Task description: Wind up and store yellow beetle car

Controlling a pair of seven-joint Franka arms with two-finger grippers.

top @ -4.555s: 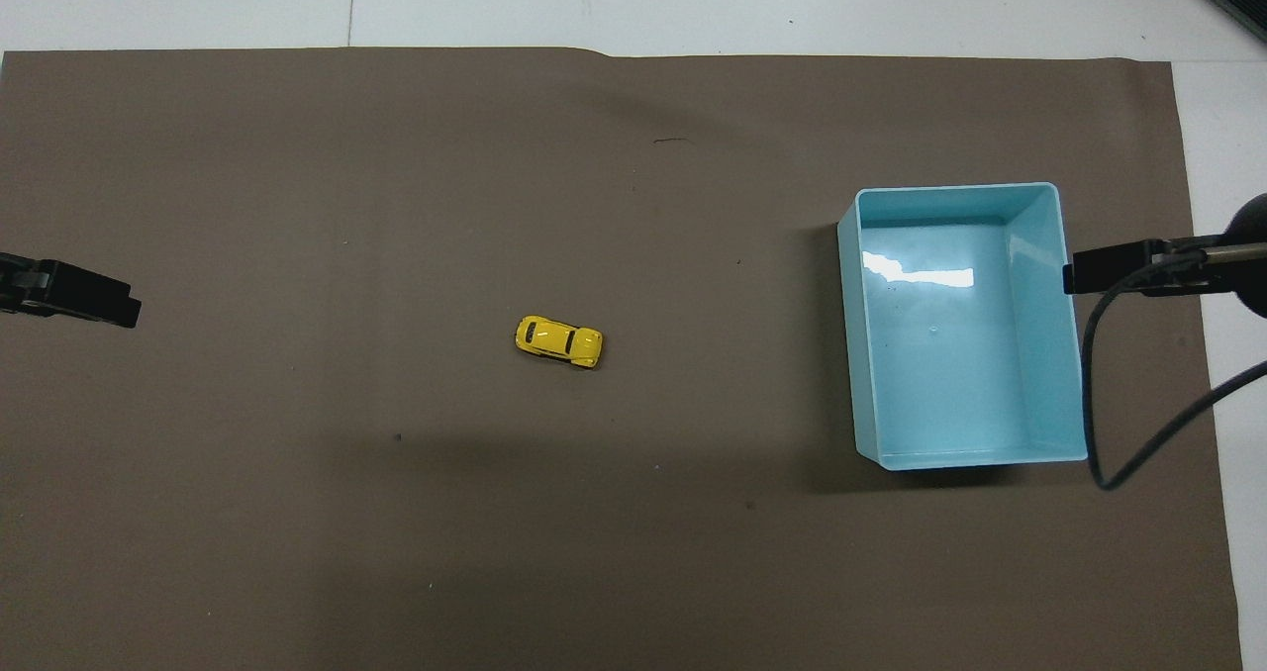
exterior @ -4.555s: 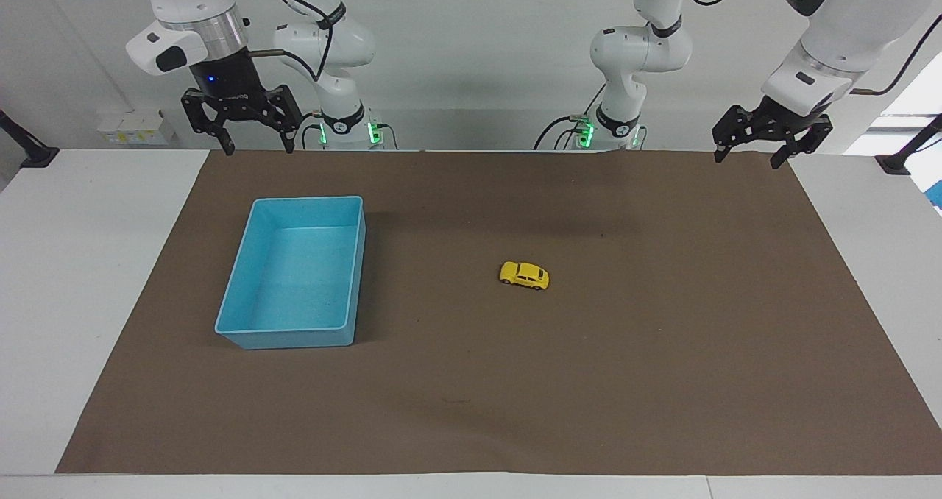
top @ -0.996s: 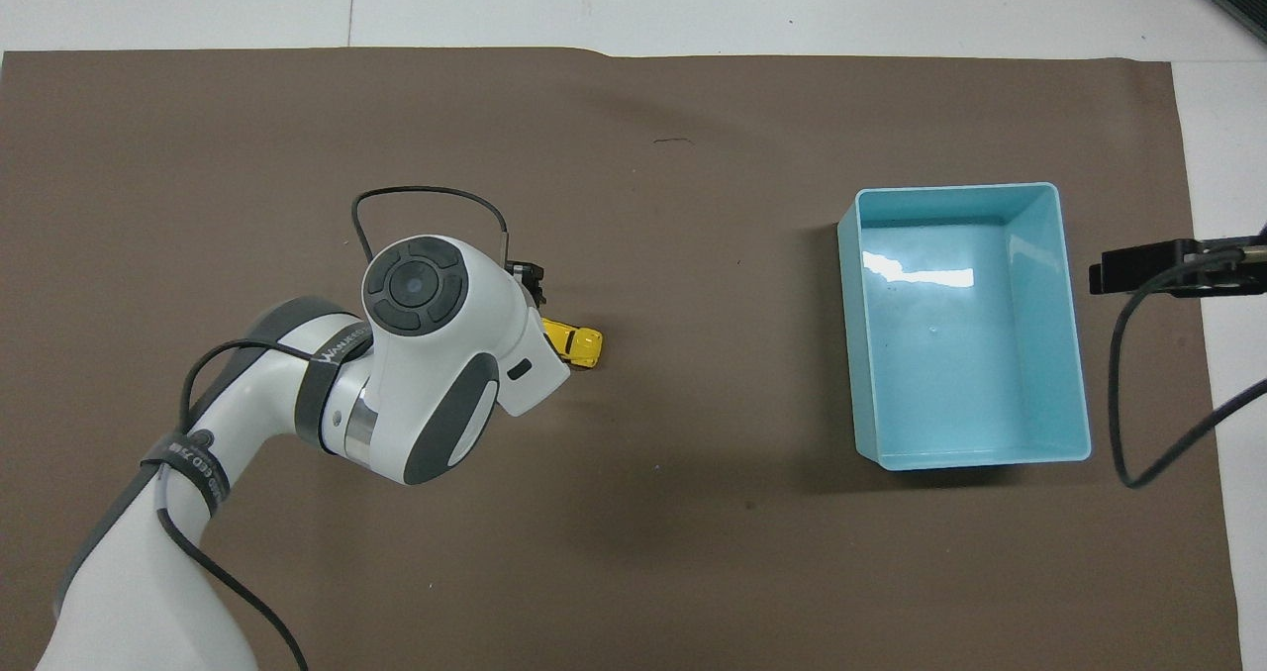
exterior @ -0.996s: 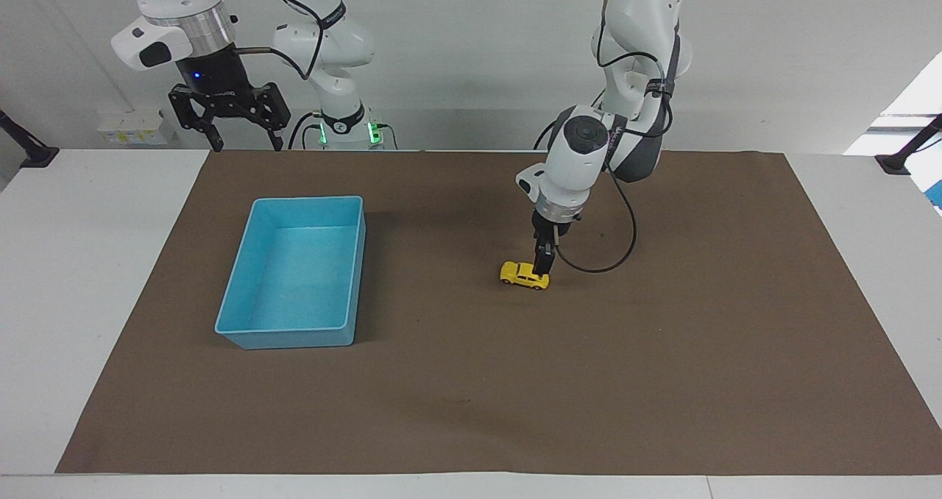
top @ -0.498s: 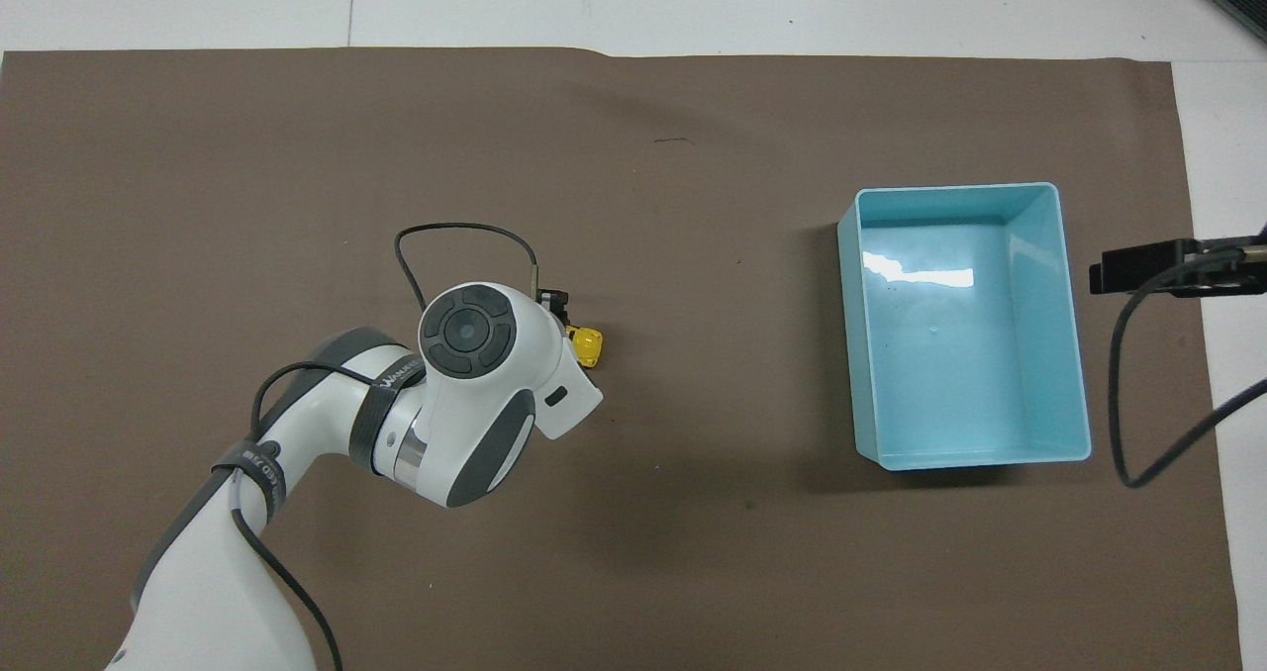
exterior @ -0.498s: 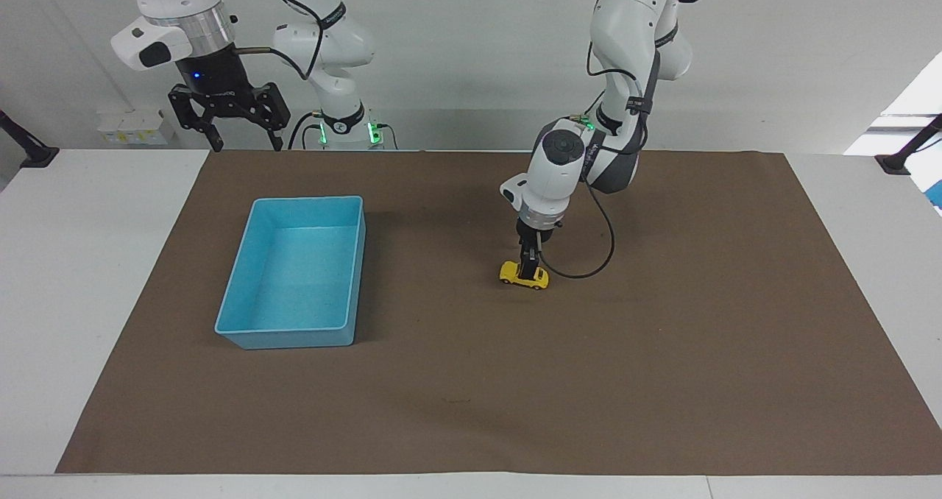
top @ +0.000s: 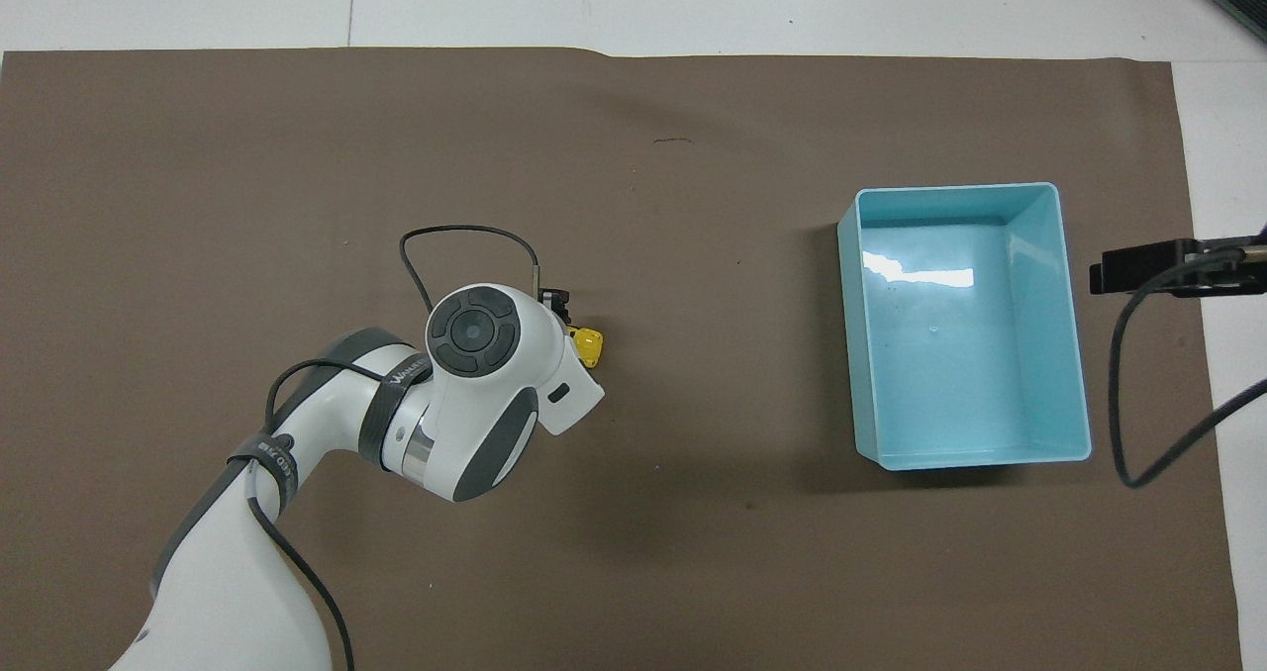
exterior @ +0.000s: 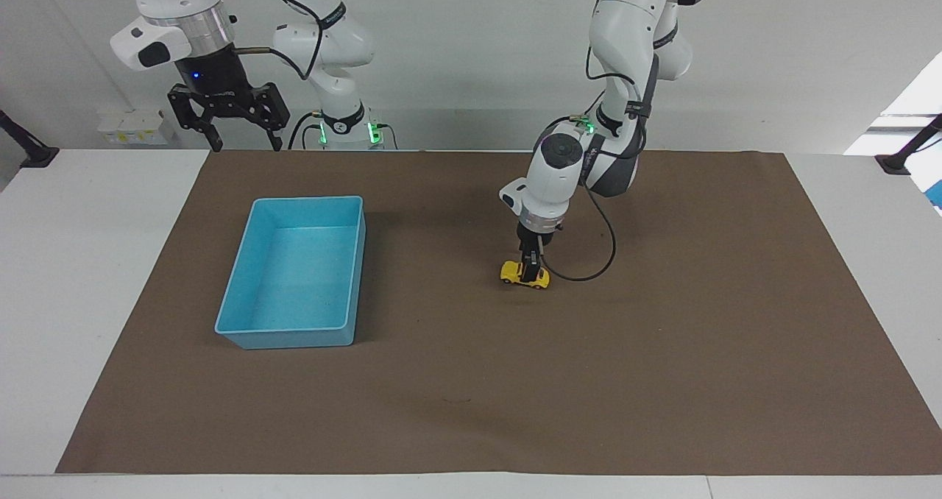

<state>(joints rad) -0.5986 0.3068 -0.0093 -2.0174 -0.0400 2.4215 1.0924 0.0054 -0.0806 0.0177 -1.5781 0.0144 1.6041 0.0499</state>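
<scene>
Car mostly under left pincer

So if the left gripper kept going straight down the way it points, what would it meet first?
The yellow beetle car: the left gripper points straight down, right at the car's roof on the brown mat. Whether it already touches is unclear.

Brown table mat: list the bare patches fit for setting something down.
Bare brown table mat: the stretch between the light blue plastic bin and the yellow beetle car, and the strip farthest from the robots. Crowded only at the car, where the left gripper sits.
</scene>
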